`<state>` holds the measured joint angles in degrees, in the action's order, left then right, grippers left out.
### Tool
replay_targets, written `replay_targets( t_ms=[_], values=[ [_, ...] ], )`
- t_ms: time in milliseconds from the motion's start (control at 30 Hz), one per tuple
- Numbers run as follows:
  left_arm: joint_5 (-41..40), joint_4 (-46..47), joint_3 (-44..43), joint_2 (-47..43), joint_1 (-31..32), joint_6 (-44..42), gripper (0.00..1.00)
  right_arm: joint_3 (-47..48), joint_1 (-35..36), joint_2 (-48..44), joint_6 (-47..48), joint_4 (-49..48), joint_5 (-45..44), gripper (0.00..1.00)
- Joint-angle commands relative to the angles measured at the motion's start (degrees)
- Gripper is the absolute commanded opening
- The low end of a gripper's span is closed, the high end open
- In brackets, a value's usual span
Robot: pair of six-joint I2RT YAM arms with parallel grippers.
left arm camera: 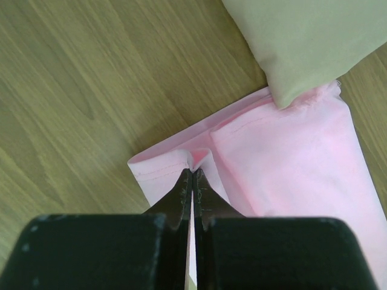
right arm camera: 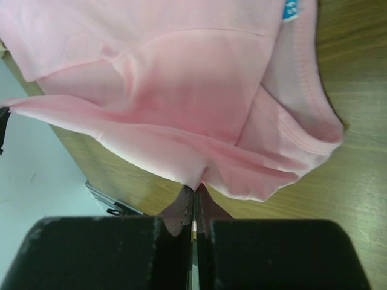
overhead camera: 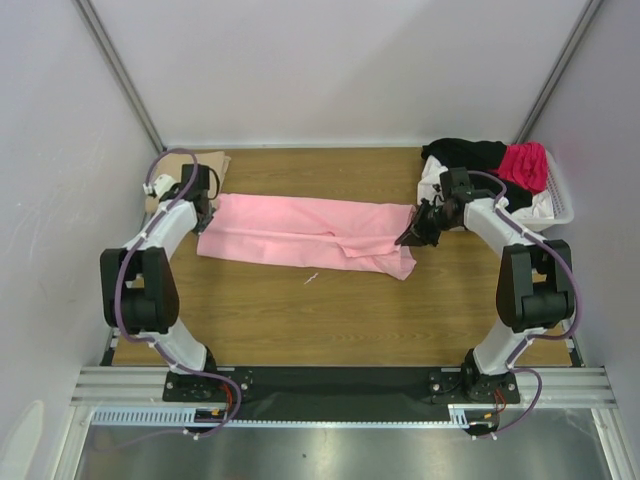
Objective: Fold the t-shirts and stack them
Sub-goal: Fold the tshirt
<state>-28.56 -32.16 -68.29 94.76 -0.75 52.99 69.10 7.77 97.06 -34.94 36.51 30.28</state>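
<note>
One folded tan shirt (overhead camera: 212, 160) lies at the desk's (overhead camera: 300, 320) far left corner. The left hand (overhead camera: 206, 212) is pinched tight on one end of the single pink shirt (overhead camera: 300, 232), which lies stretched across the desk's middle, and the right hand (overhead camera: 414, 233) pinches the other end. To fold it cleanly, both should lift evenly and keep it taut. The basket (overhead camera: 562, 208) at the far right corner holds one black shirt (overhead camera: 465, 152), one magenta shirt (overhead camera: 525, 165) and one white shirt (overhead camera: 431, 182).
</note>
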Motion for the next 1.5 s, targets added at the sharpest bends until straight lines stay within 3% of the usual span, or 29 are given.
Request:
replay_targets(
  t_ms=[0, 900, 1467],
  values=[
    [-2.0, 0.6, -4.0, 1.6, 0.2, -1.8, 0.0, 0.2, -1.3, 0.6, -0.3, 0.8, -1.1, 0.0],
    [-4.1, -5.5, -11.2, 12.4, 2.9, 3.1, 0.0, 9.9, -2.9, 10.5, 3.0, 2.3, -1.2, 0.0],
    [-5.4, -6.4, -11.2, 12.9, 2.9, 4.6, 0.0, 15.8, -3.0, 14.7, 4.9, 3.3, -0.9, 0.0]
  ],
)
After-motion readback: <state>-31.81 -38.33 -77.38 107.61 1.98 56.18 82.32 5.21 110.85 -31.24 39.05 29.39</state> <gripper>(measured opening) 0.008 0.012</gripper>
